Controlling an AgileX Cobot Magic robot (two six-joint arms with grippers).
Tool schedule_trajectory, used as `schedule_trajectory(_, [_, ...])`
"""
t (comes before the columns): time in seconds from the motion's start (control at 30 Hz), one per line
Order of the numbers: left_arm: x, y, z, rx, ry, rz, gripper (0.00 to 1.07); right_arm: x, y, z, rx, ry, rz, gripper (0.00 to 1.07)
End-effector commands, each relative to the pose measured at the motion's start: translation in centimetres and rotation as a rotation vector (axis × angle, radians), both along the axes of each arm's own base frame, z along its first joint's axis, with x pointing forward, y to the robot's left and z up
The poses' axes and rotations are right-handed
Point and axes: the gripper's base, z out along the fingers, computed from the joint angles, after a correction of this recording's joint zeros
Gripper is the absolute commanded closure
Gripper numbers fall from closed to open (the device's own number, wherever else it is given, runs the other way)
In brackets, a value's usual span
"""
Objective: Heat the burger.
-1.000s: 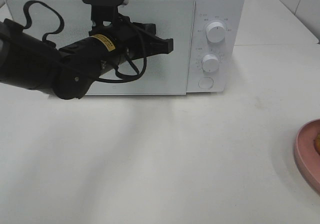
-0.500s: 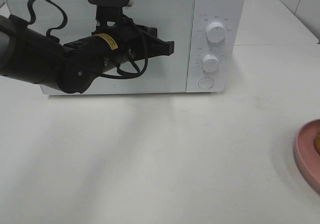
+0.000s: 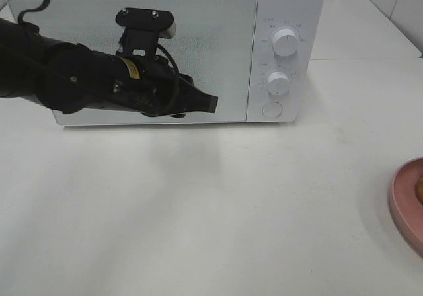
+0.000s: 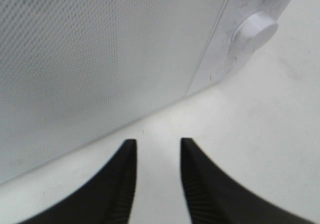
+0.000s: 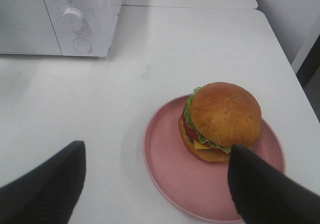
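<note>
My right fingers (image 5: 155, 184) hang wide and empty over the burger (image 5: 222, 121) on its plate (image 5: 165, 156) near the bench's right edge; my left fingers (image 4: 156, 176), narrowly parted, face the shut microwave (image 3: 277, 18).

The left arm (image 3: 73, 84) is matte black, thick and rounded, with a small yellow label (image 3: 130, 71) near the wrist. A black bracket with a pale-edged camera housing (image 3: 145, 20) and two small screws sits just behind the left gripper (image 3: 206, 103). Black cables (image 3: 173, 78) loop beside the wrist. The left fingers (image 4: 120, 184) are black and tapered, with fine ribbed inner pads. The right fingers (image 5: 47, 189) are black too, broad, with the same ribbed texture.
</note>
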Motion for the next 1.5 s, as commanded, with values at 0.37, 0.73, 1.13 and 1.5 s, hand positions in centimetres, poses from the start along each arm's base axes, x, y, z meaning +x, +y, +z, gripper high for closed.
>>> schedule_trajectory(0.37, [-4.3, 2.6, 3.8, 0.166, 0.278, -0.056, 0.07, -0.3, 0.0, 0.0, -0.014, -0.037, 0.003, 0.31])
schedule_trajectory(0.73, [-7.4, 6.1, 7.2, 0.244, 0.471, -0.012, 0.08, -0.3, 0.0, 0.0, -0.014, -0.037, 0.003, 0.31])
schedule_trajectory(1.13, [-7.4, 17.5, 11.9, 0.217, 0.525, 0.273, 0.08, -0.3, 0.0, 0.0, -0.014, -0.037, 0.003, 0.31])
schedule_trajectory(1.5, [-11.0, 22.0, 12.1, 0.171, 0.513, 0.436, 0.08, -0.3, 0.0, 0.0, -0.014, -0.037, 0.003, 0.31])
